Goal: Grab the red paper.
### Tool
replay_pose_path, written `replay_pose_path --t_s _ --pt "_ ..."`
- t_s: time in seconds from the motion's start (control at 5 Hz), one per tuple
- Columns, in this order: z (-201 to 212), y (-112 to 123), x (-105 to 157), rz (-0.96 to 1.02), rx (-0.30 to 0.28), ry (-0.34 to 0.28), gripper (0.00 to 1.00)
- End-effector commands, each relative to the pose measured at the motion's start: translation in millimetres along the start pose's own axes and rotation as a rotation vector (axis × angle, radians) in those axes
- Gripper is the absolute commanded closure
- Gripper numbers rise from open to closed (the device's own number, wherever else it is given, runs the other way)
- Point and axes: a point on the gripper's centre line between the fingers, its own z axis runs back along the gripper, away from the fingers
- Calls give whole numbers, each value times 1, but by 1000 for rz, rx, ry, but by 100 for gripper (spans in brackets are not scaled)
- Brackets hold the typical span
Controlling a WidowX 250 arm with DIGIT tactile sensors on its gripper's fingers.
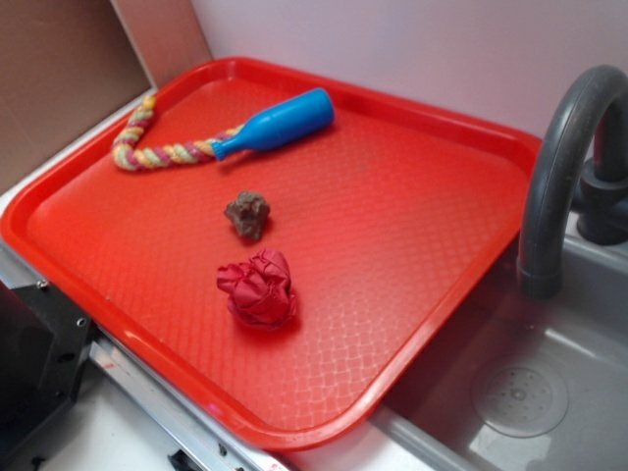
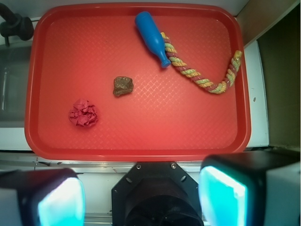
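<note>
Gripper [image 2: 141, 197] fingers spread wide, holding nothing, high above tray edge | red paper [image 1: 258, 288] crumpled on red tray [image 1: 422, 235], near its front; brown clump [image 1: 247, 214] just beyond | blue-handled rope toy [image 1: 226, 132] at far side

Paper ball [image 1: 257, 287] on tray [image 1: 422, 255], near lump [image 1: 247, 213].

1. Behind the workspace you see a plain pale pinkish-white wall [image 1: 412, 49].
2. At the left corner stands a brown cardboard-like panel [image 1: 59, 78].
3. To the right you have a grey plastic sink basin [image 1: 530, 392] with a dark grey curved faucet [image 1: 559, 157].
4. Light is soft and even.
</note>
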Motion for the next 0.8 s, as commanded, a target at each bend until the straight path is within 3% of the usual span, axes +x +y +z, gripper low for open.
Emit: replay_pose_path --t_s 0.0,0.2,0.4,0.6 --pt "0 0 0 0 0 0 0" --pt "-5 -6 5 176 -85 -2 0" --pt "-23 -27 17 320 -77 82 0" --pt "-48 -49 36 567 -61 38 0"
